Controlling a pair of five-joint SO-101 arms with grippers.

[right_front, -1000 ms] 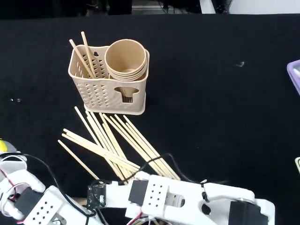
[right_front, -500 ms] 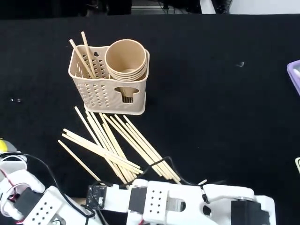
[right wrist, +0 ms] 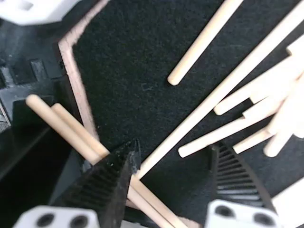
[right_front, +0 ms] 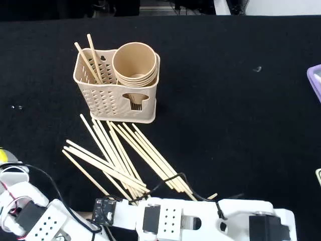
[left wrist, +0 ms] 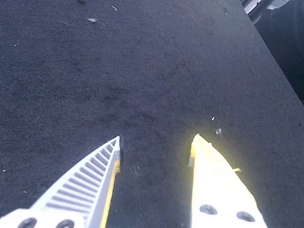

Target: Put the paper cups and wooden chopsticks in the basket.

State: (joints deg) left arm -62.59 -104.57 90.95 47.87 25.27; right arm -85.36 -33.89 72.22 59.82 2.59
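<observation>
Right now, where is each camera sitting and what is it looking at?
High view: above the table, looking down on basket, loose chopsticks, white arms.
Left wrist view: on that wrist, facing bare cloth; open left pincer.
Right wrist view: on that wrist, facing loose chopsticks, shared with high view; open right pincer.

Paper cups (right_front: 134, 63) sit in the basket (right_front: 108, 98), loose chopsticks (right_front: 120, 171) before it.

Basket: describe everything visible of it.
The basket is a small beige bin, apparently plastic, with perforated walls and a handle cut-out in its near wall. It stands upright on the black table. A nested stack of paper cups fills one side. Two chopsticks lean in the other, poking above the rim.
</observation>
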